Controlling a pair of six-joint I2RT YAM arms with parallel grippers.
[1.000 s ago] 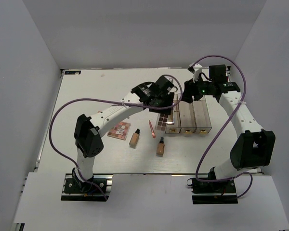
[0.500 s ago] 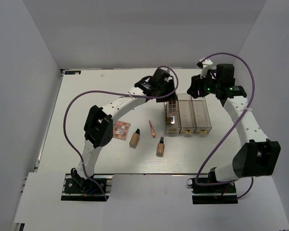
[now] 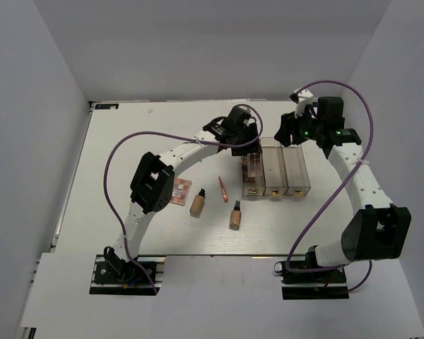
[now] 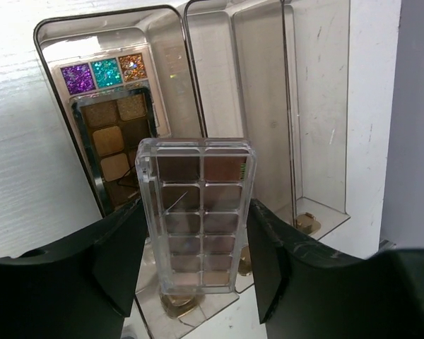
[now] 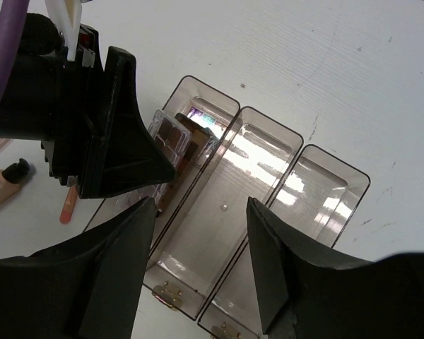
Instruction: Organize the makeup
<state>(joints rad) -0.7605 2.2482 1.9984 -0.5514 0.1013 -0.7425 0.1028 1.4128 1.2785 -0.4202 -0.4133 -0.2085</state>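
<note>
I can read no text, brand, number or sign in any of my three views. In the overhead view, a small dark strip [image 3: 107, 106] sits at the far left corner of the table [image 3: 127, 155]. It may carry print, but it is too small for me to make out. In the left wrist view, the clear-cased palette [image 4: 196, 215] has a tiny green mark [image 4: 244, 168] at its right edge, and it is too blurred to read. The right wrist view shows no lettering.
</note>
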